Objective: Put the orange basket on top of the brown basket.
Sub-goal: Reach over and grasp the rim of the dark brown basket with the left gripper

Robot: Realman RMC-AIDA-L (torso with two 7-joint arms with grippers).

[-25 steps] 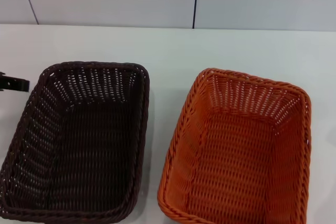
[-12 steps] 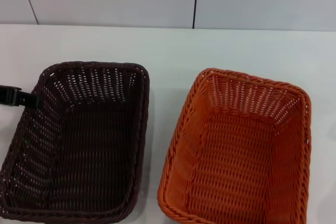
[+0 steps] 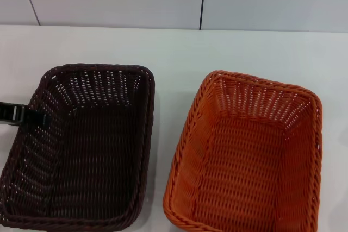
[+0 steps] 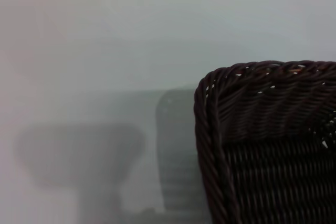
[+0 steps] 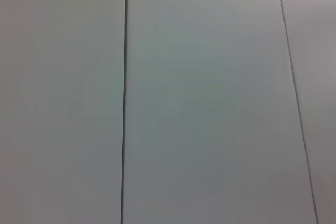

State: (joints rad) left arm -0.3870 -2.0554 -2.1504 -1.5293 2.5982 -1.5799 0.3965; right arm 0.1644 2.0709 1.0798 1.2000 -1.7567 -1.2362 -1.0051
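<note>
Orange woven strands make up the orange basket, a rectangular wicker-style piece with rounded corners, a thick braided rim and sloped openwork sides. It sits upright and empty on the white table, toward the robot's right, its near edge running out of the head view.

Just beside it, apart by a narrow strip of tabletop, stands the brown basket, the same shape and weave in a very dark brown, also upright and empty.

At the brown basket's outer long side, the left gripper reaches in from the edge of the head view, its dark tip at the rim; whether its fingers are apart or together cannot be told. The right wrist view shows only pale panelled wall.
</note>
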